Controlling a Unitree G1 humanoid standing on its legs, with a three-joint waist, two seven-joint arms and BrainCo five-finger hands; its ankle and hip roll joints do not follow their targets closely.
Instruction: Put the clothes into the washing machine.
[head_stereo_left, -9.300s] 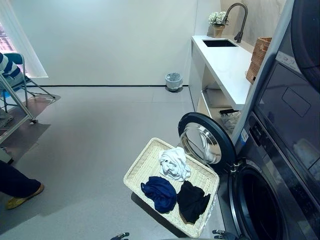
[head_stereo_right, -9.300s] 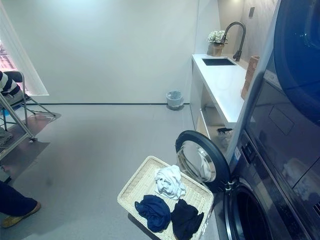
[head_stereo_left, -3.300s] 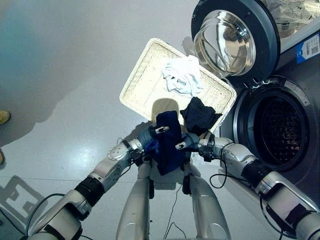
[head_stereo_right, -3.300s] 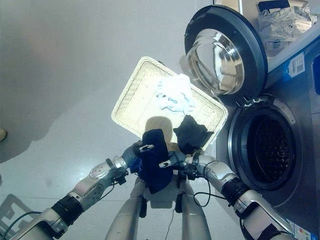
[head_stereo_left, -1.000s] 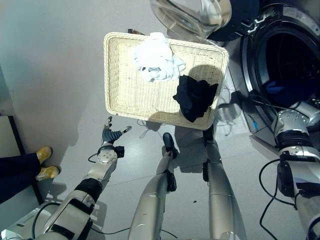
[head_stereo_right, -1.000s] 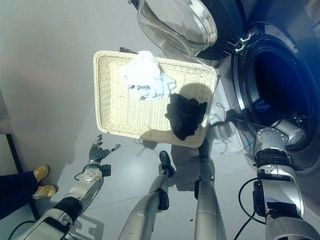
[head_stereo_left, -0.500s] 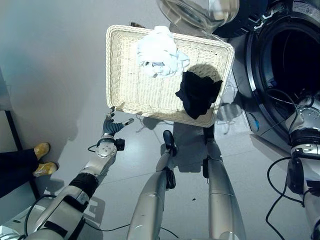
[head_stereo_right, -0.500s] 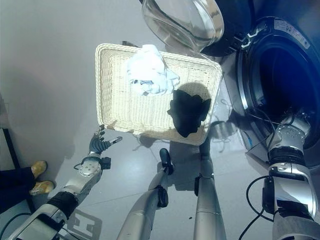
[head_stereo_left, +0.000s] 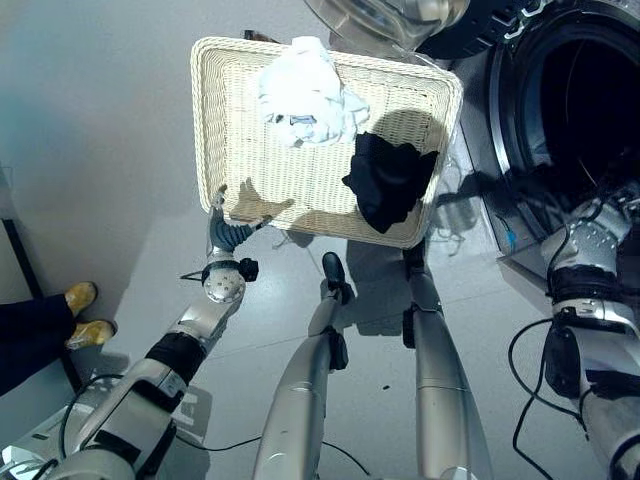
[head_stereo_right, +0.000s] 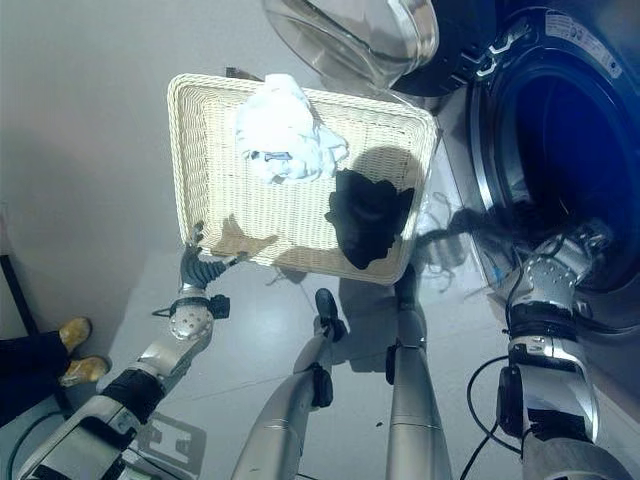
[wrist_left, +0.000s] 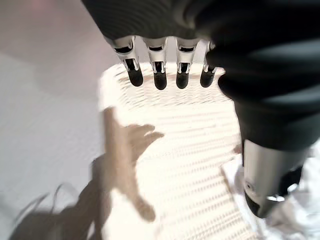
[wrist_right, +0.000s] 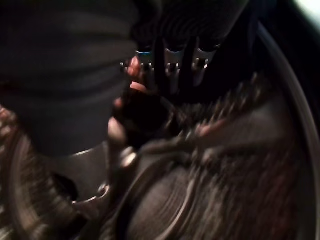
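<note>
1. My left hand (head_stereo_left: 228, 233) sits at the wicker basket (head_stereo_left: 222, 130) rim, at the 7 o'clock corner, fingers straight and spread, holding nothing; bare floor (head_stereo_left: 110, 150) lies open toward 9 o'clock.
2. My right hand (wrist_right: 165, 67) is inside the washing machine drum (head_stereo_left: 580, 110) at 3 o'clock; I cannot tell how its fingers stand.
3. The basket holds two garments: one white (head_stereo_left: 300, 90) near 12 o'clock, one black (head_stereo_left: 385, 185) by its 4 o'clock edge.
4. The open washer door (head_stereo_left: 400, 20) overhangs the basket at 1 o'clock.
</note>
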